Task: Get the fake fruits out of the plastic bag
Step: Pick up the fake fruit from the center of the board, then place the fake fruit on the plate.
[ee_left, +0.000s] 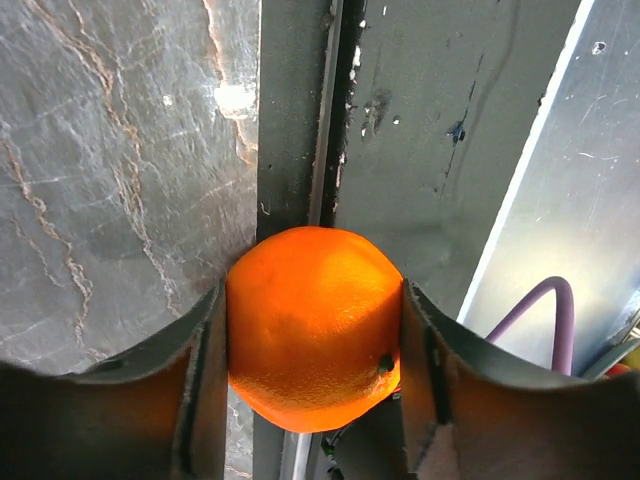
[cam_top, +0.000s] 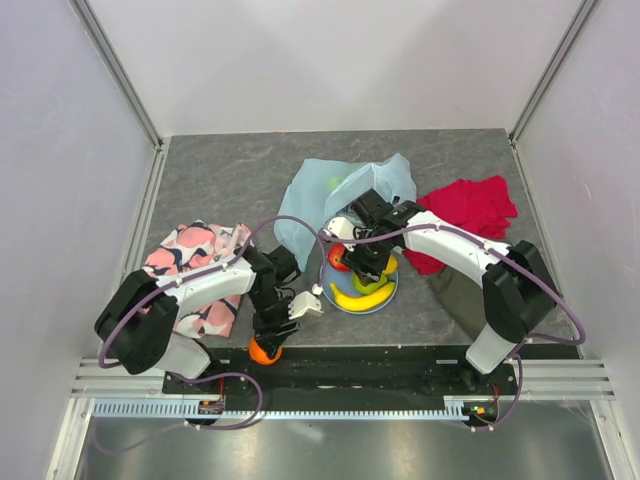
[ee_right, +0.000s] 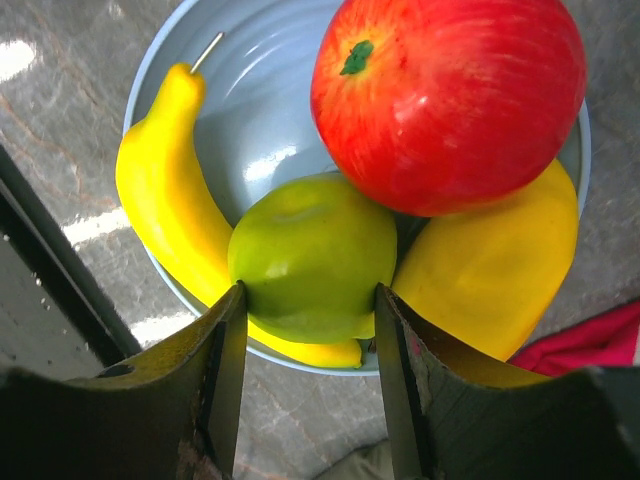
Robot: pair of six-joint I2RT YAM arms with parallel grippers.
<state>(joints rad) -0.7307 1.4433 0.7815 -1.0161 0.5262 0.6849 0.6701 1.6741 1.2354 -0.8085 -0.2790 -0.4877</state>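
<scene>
Green apple (ee_right: 312, 255): the right gripper (ee_right: 310, 300) is pinching it directly over the plate (ee_right: 250, 90).
Orange (ee_left: 315, 325): the left gripper (ee_left: 312, 330) is clamping it at the near edge of the table (cam_top: 220, 170), with the plate lying rightward and farther in.
Bag (cam_top: 310, 195): it is lying just behind the plate.

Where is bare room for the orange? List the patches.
Bare tabletop lies behind the pink patterned cloth, left of the plastic bag, and behind the red cloth. The light-blue plate is crowded: banana, red apple, green apple, yellow fruit.

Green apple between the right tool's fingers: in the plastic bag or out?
Out. The green apple is over the plate, beside the banana and red apple; the bag lies behind.
</scene>
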